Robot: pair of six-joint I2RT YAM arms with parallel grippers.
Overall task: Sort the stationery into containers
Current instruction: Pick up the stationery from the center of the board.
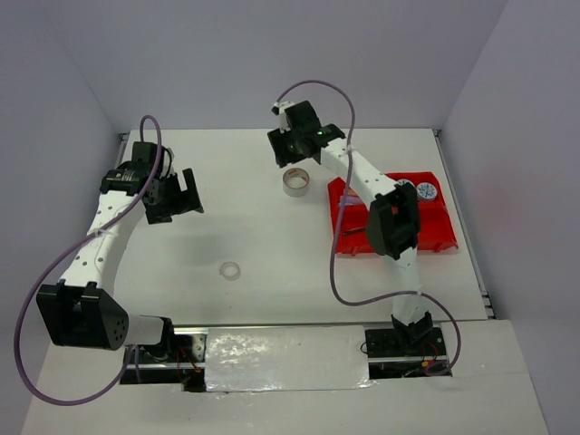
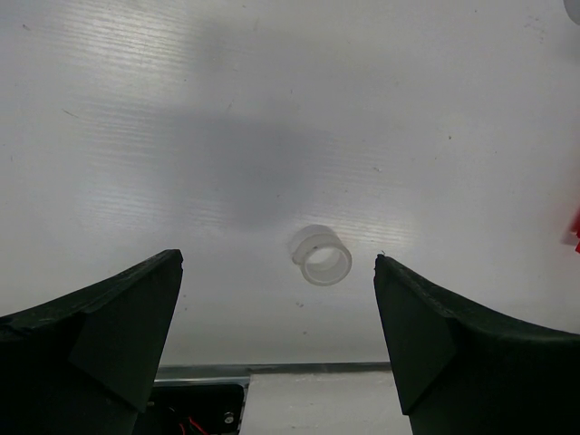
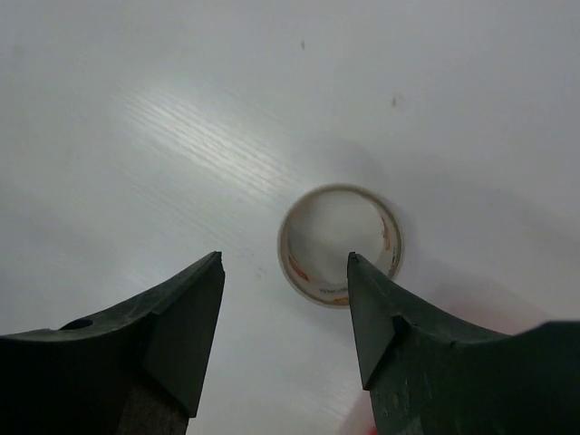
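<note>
**Both grippers open above loose tape — red bin off to the right**

Right gripper (image 3: 285,258): jaws apart, clamped on nothing, pointing down at the table (image 1: 254,227). Just ahead of the fingertips lies the grey tape roll (image 3: 391,243), flat on the surface with its hole facing up. Sits closer to the right finger (image 3: 390,344), whose tip overlaps the roll's near rim in the wrist view. Clear of it, not touching. Shows faint orange print on the inner wall. Seen from above, hangs at the roll's far side, roll directly under the wrist.

Out to this gripper's right and nearer the arm bases: the red bin (image 1: 435,231), near the grey roll but apart from it, its left part crossed by the right arm. Holds two blue-white patterned tape rolls (image 1: 426,191) at its far side. Other contents mostly hidden behind the arm.

Left gripper (image 2: 277,260): jaws spread wide, raised off the table. Down between the two fingers in the wrist view lies the small clear tape ring (image 2: 317,245) — nearer the right finger, touching neither. From above, ring set toward the arm bases and to this gripper's right, alone on bare table and well apart from the bin.
</note>
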